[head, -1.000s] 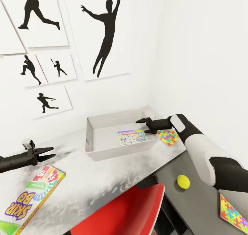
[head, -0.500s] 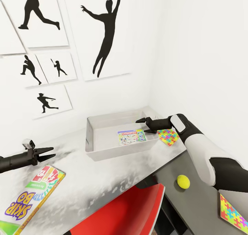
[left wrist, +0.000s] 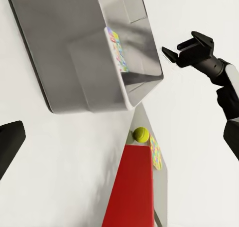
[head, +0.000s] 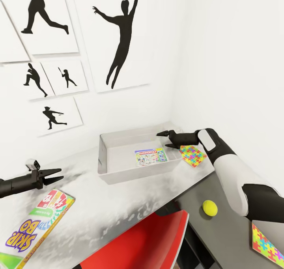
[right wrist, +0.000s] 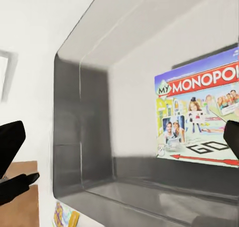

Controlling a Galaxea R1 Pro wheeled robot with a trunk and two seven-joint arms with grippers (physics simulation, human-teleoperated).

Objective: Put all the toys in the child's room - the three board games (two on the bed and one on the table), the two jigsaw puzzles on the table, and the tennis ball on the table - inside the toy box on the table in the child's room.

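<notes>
A red chair is tucked under the desk. Black pictures of sports players hang on the white wall.

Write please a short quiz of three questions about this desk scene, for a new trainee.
1. True or false: the printed Monopoly game box lies inside the shallow light-grey toy box.
2. What lies on the light-grey desk top under the right gripper?
A. a thin multicoloured jigsaw slab
B. a small yellow-green ball
C. a red chair seat
3. Fill in: the small yellow-green tennis ball rests on the lower ______ section of the desk.

Key: 1 true, as the right wrist view also shows the box in the bin. 2 A, the jigsaw slab beside the bin. 3 dark-grey.
</notes>
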